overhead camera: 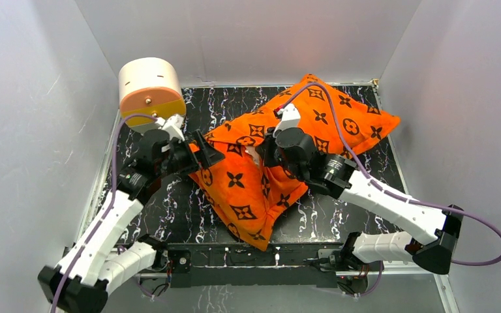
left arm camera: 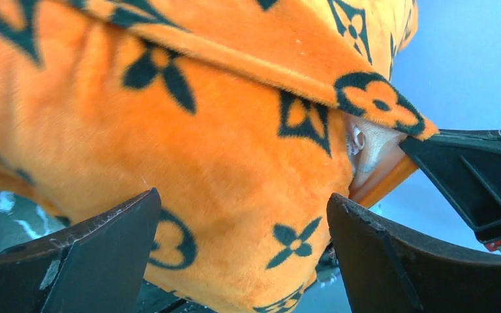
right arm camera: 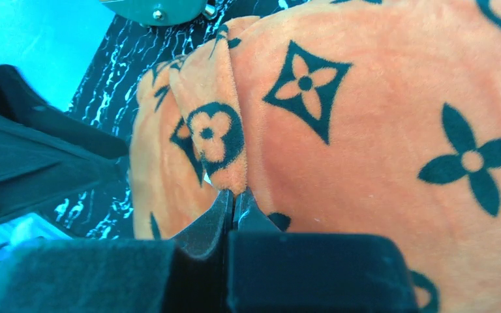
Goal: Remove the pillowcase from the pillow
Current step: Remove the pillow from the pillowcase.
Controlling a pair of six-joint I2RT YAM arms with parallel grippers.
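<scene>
On the black table, the pillowcase is pinched by the right claw; the left claw is held wide open at nine o'clock.

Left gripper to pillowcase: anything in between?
Nothing. Left wrist view: pillowcase bulges right between the open fingers of the left gripper.

Back wall: plain pale grey panel across the top of the frame.
Left wall: pale grey, slanting down the left side, with faint scuffs.
Right wall: pale grey, down the right side.
Floor: glossy black slab with white marble-like veins, centre of the frame.
Floor edging: thin light strip where the slab meets the back wall.
Drum: cream body with an orange end face, upper left, at the back left corner.
Light: soft and even, with no hard shadows.
</scene>
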